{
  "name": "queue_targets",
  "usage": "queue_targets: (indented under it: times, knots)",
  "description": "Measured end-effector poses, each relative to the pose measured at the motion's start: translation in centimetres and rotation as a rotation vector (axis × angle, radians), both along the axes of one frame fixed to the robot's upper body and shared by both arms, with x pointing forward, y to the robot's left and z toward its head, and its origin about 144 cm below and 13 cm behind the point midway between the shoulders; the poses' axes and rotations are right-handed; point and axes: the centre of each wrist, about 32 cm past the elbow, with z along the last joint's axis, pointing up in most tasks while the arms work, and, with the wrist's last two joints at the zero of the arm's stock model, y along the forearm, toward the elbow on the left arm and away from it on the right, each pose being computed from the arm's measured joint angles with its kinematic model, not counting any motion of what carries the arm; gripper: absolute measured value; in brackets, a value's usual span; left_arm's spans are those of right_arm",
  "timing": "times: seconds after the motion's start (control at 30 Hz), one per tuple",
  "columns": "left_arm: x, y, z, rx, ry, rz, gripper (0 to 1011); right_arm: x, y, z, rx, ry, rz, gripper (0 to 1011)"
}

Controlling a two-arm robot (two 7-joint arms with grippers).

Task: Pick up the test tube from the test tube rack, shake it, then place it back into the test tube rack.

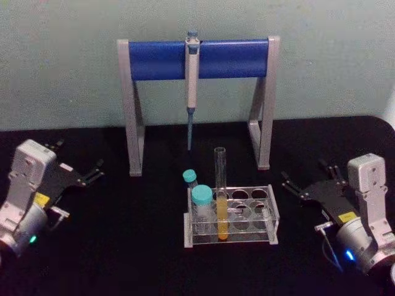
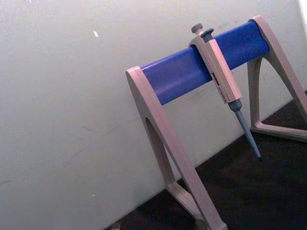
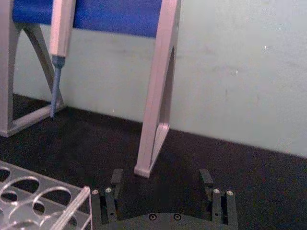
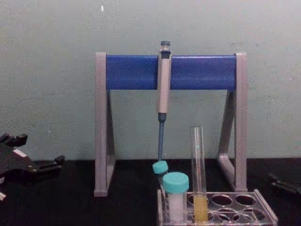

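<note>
A: Amber liquid fills the lower part of the tube (image 1: 220, 194), which stands upright in the rack (image 1: 271, 213), in a front hole just right of the teal-capped tube (image 1: 202, 205). Its long axis is vertical, the open mouth well above the rack's top plate.

B: Which arm is nearer?

A: From the head view I judge the right one, by a clear margin. The right gripper (image 1: 302, 180) is above the black table (image 1: 148, 246) beside the rack's right end, fingers pointing inward and away from the robot. The left gripper (image 1: 94, 171) sits well apart on the far left.

B: And their fingers?

A: The right one's are spread; the right wrist view shows the two fingertips (image 3: 116, 177) with a wide gap and nothing between. The left one's also look parted in the head view, holding nothing.

B: So the tube lies which way from the right gripper?

A: To its left and slightly nearer the robot. I'd approach sideways at the bare glass above the rack, then lift straight up along the tube's axis. The pipette (image 1: 192, 92) hangs on the stand (image 1: 133, 117) behind, clear of that path.
</note>
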Motion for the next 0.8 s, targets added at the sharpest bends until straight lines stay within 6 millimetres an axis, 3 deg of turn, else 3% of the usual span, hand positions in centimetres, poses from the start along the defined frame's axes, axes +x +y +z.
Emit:
queue_targets:
  times: [0.8]
  knots:
    - [0.00, 0.00, 0.00, 0.000, 0.000, 0.000, 1001, 0.12, 0.02, -0.44, 0.001, 0.020, 0.004, 1000]
